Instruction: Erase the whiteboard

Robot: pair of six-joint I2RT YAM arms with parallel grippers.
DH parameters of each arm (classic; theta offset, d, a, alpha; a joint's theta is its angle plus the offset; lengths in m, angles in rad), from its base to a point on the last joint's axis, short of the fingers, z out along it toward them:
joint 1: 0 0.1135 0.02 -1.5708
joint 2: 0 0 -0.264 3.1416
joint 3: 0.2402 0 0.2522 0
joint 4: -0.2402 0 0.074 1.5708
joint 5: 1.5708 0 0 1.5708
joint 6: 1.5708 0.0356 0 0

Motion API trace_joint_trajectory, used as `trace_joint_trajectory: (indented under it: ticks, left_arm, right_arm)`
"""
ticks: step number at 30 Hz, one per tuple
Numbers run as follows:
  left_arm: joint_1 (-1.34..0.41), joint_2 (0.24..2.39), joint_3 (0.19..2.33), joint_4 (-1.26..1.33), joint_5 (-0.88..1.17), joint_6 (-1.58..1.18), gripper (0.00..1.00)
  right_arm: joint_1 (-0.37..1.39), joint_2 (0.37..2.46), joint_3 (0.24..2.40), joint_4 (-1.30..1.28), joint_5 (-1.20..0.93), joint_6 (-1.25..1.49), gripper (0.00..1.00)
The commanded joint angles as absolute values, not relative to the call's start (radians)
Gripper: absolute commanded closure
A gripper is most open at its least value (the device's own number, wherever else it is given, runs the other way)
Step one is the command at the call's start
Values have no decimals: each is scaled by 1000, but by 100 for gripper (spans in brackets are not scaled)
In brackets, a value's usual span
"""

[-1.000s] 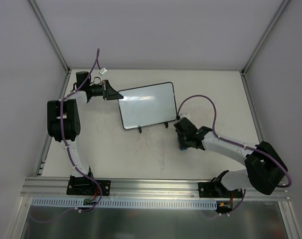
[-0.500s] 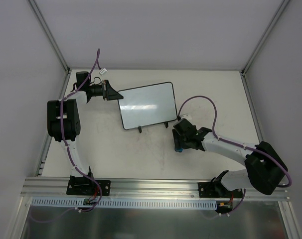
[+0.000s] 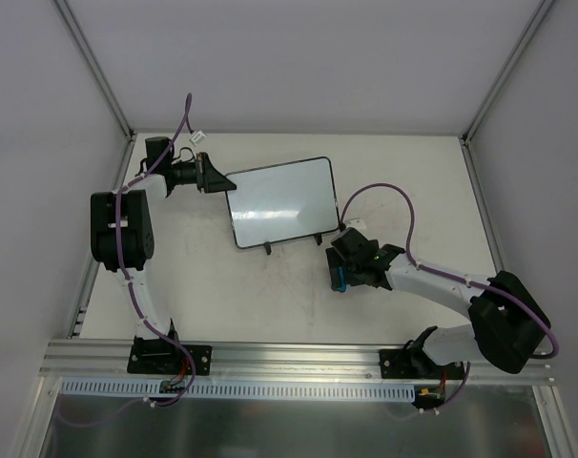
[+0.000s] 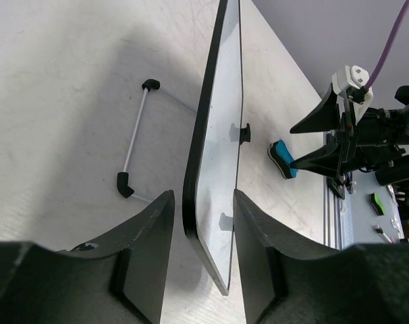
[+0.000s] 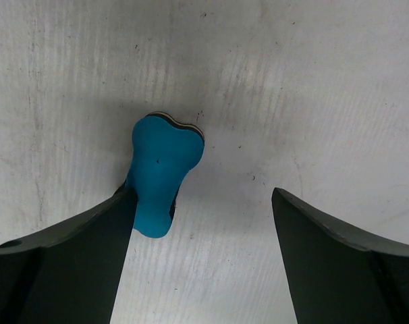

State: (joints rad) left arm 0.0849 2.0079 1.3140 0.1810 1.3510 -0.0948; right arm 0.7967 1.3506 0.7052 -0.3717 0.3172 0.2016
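Observation:
The whiteboard (image 3: pixel 279 200) stands tilted on its two black feet at the middle back of the table, its white face showing no marks. My left gripper (image 3: pixel 222 184) straddles its left edge. In the left wrist view the black frame of the whiteboard (image 4: pixel 225 135) runs between the fingers of the left gripper (image 4: pixel 203 202), with a gap on each side. My right gripper (image 3: pixel 339 272) hangs open over the table in front of the board's right foot. The blue bone-shaped eraser (image 5: pixel 160 175) lies on the table against the left finger (image 5: pixel 90 256) of the right gripper (image 5: pixel 201 196), not clamped.
A thin wire stand leg (image 4: pixel 137 138) props the board from behind. Grey walls and metal posts (image 3: pixel 98 67) close the table on three sides. An aluminium rail (image 3: pixel 299 355) runs along the near edge by the arm bases.
The right gripper has opened wide and let go of the eraser. The left jaws have loosened from the board's edge. The board stays in place.

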Motion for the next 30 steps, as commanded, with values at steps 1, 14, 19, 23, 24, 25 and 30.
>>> trace_joint_trajectory:
  ticks: [1, 14, 19, 23, 24, 25, 30]
  left_arm:
    - [89, 1965, 1319, 213, 1355, -49, 59]
    - [97, 1973, 1316, 221, 1335, -72, 1]
    - [112, 1941, 1282, 230, 1295, -80, 1]
    - [118, 1911, 1235, 247, 1249, -97, 1]
    - [120, 1895, 1212, 253, 1237, -101, 1]
    - [121, 1882, 1197, 264, 1223, -107, 1]
    - [158, 1760, 998, 543, 1146, -247, 1]
  right_arm:
    - [808, 1348, 704, -400, 319, 213, 14]
    - [808, 1295, 704, -403, 313, 195, 3]
    - [808, 1235, 696, -402, 301, 184, 1]
    - [808, 1175, 693, -403, 298, 167, 1]
    - [808, 1154, 696, -402, 298, 163, 1]
    - [808, 1144, 698, -403, 299, 157, 1]
    - [808, 1101, 710, -402, 299, 143, 1]
